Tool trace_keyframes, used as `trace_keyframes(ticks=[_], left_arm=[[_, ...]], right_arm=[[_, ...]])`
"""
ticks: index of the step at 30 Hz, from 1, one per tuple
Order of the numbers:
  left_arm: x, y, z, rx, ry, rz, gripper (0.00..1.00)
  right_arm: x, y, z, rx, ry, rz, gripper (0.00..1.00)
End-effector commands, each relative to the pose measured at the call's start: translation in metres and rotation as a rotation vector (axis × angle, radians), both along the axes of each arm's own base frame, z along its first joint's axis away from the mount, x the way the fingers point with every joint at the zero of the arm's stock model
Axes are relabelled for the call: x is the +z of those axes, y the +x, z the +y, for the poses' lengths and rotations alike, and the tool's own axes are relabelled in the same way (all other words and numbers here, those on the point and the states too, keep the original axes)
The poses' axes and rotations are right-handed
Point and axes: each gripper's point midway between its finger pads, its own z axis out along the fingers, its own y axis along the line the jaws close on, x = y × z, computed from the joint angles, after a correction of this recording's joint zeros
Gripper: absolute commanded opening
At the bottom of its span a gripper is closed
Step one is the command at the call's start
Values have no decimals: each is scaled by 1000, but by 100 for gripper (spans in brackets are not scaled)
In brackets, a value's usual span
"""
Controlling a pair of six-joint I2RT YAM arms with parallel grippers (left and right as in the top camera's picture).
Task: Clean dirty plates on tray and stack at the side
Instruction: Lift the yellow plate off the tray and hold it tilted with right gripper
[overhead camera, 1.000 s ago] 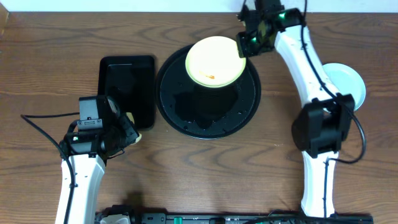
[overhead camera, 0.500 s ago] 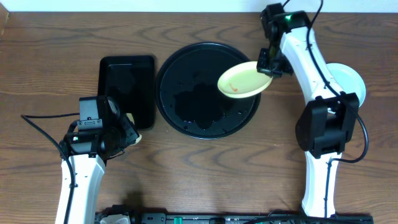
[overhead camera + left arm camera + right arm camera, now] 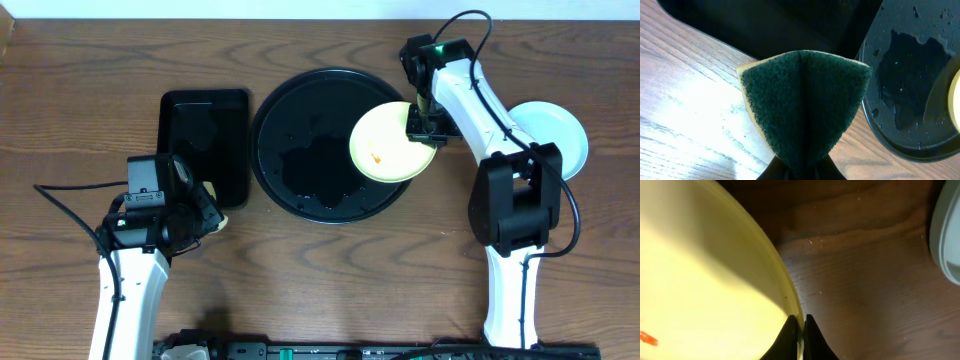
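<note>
A pale yellow plate (image 3: 385, 143) with an orange smear hangs over the right edge of the round black tray (image 3: 300, 150). My right gripper (image 3: 420, 133) is shut on its rim; the right wrist view shows the yellow plate (image 3: 705, 280) pinched between the dark fingers (image 3: 789, 340), and my right gripper (image 3: 800, 335) sits at the frame's bottom. A pale mint plate (image 3: 560, 125) lies on the table at the right, its edge (image 3: 945, 235) showing too. My left gripper (image 3: 205, 215) is shut on a folded green sponge (image 3: 805, 105), raised beside the tray (image 3: 905, 85); its jaws (image 3: 802, 172) barely show.
A smaller rectangular black tray (image 3: 205, 145) lies left of the round tray, its corner (image 3: 765, 25) in the left wrist view. Water pools on the round tray. A cable trails at the far left. The table's far edge meets a white wall.
My right gripper has carried the yellow plate from the back of the tray toward its right edge and lowered it, tilting then levelling. The left arm has not moved.
</note>
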Motion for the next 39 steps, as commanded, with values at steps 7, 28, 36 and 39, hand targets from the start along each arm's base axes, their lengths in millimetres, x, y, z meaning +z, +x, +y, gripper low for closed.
trace_keyframes(ticks=[7, 28, 36, 39], left_arm=[[1, 2, 4, 1, 17, -6, 9], [1, 2, 4, 1, 17, -5, 9], [-1, 1, 3, 1, 16, 1, 9], [-1, 0, 3, 1, 16, 2, 9]], right_arm=[[4, -8, 18, 239, 146, 94, 23], [25, 38, 0, 402, 545, -80, 49], [9, 33, 10, 453, 606, -73, 37], [3, 30, 10, 456, 596, -62, 34]])
